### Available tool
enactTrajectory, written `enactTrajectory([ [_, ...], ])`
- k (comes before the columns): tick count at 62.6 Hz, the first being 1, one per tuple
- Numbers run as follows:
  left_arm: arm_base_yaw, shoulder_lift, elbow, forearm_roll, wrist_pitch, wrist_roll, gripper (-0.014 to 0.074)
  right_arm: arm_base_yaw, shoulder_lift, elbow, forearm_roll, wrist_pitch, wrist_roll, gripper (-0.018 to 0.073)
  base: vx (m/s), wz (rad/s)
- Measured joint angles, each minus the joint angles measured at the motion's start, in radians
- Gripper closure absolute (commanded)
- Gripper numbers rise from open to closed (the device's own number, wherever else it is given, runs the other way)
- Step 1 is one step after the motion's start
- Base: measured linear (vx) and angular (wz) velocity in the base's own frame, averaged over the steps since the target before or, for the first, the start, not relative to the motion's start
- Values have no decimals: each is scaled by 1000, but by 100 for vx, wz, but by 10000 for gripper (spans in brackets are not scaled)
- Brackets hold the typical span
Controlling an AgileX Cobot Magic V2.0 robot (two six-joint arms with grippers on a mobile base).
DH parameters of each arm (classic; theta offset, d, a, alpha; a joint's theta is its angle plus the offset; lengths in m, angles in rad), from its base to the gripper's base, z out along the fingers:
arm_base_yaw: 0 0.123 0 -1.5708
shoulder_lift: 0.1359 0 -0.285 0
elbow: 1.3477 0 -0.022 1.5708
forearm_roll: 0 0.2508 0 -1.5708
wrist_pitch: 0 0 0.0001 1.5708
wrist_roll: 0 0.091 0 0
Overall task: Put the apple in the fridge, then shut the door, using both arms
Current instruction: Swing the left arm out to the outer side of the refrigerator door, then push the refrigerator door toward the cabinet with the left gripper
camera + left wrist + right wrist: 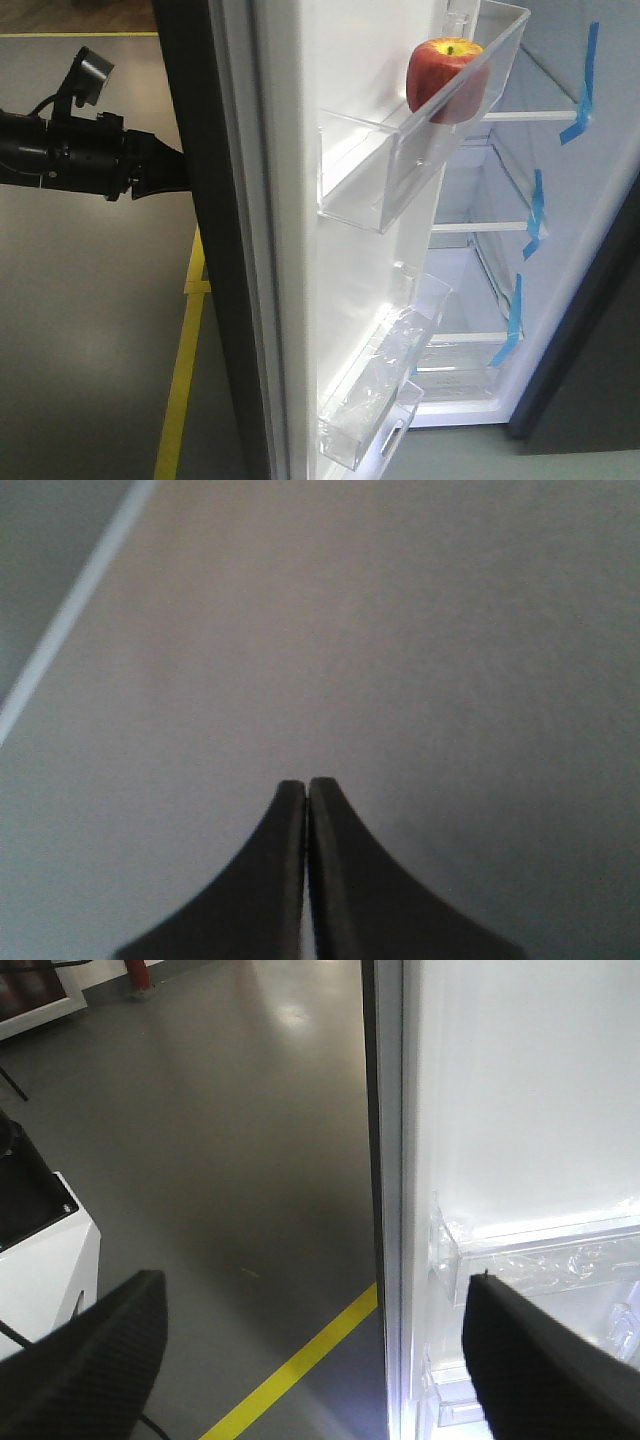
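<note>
Door (215, 300), tall, dark grey outside, lies just right of left gripper (306, 788), pressed together; right gripper (315, 1295) spread beside its edge.

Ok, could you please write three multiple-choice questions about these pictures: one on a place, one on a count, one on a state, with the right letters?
1. Where is the apple?
A) on a glass shelf
B) in the upper bin of the door
C) on the floor

2. How many blue tape strips show on the shelves?
A) one
B) six
C) three

3. How are the left fingers?
A) shut together
B) wide open
C) closed on the apple

Answers:
1 B, it rests inside the clear bin.
2 C, one strip on each of three shelf edges.
3 A, the left wrist view shows them together, holding nothing.
</note>
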Motion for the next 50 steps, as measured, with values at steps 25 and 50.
enactTrajectory([
  [25, -127, -3, 26, -33, -8, 60, 603, 0, 0, 0, 0, 0, 0, -19, 0, 0],
  [50, -284, -3, 26, -91, -117, 207, 603, 0, 0, 0, 0, 0, 0, -19, 0, 0],
])
